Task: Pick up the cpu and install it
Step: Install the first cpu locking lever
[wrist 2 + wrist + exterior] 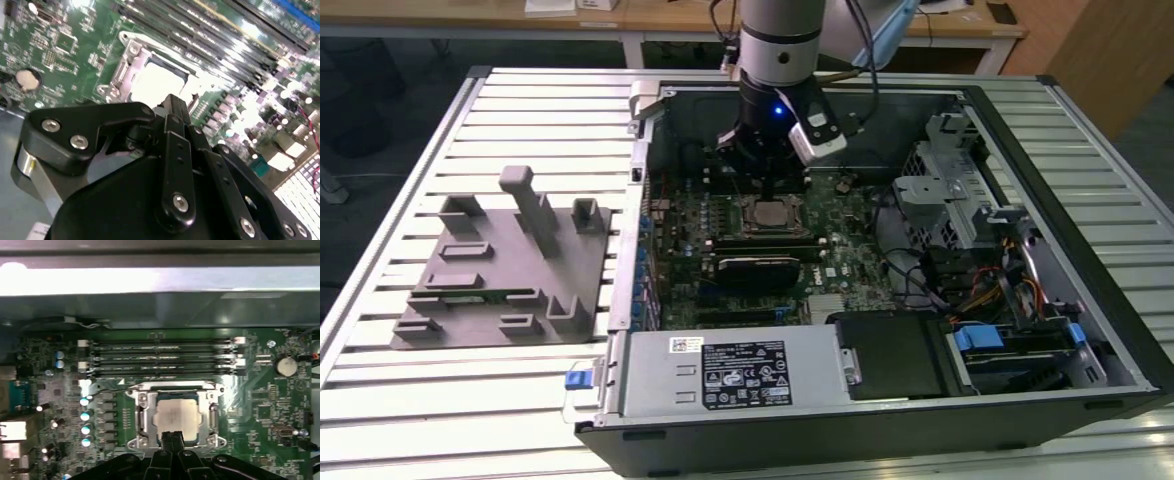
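Closed tight, my gripper [172, 436] hangs at the edge of the cpu [174, 414], which lies in the motherboard socket [141, 415].

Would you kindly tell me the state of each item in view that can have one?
cpu: lying flat in the socket, not gripped.
socket: filled by the cpu.
tool: shut, tips by the cpu's near edge.
computer case: lying on its side, open, board exposed.

Silvery cpu [172, 415] flat in socket [141, 415]
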`<state>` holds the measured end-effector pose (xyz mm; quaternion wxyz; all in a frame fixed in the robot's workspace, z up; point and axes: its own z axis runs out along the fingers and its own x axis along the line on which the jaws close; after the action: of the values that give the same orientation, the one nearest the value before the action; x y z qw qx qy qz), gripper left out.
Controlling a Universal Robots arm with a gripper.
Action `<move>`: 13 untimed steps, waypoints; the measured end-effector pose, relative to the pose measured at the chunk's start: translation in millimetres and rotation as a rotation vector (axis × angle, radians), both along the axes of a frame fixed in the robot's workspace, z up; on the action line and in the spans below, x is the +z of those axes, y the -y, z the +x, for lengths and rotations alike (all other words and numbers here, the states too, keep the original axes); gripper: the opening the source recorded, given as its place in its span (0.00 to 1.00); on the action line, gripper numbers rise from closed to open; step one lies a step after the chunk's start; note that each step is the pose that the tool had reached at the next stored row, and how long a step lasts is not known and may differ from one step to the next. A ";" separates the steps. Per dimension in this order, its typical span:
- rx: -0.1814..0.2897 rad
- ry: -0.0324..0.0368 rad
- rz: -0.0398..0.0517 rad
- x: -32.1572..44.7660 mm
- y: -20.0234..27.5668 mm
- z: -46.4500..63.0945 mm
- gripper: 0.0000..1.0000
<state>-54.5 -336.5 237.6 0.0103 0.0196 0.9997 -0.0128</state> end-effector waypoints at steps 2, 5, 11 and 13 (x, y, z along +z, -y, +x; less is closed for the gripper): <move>0.000 0.0005 0.0001 0.0 0.0 -5.3 0.11; 0.000 0.0011 0.0001 0.0 0.0 -12.9 0.11; 0.000 0.0033 0.0001 0.0 0.0 -30.4 0.11; 0.000 0.0039 0.0001 0.0 0.0 -35.8 0.11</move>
<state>-90.4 -336.5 237.6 0.0122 0.0196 0.9997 -0.0128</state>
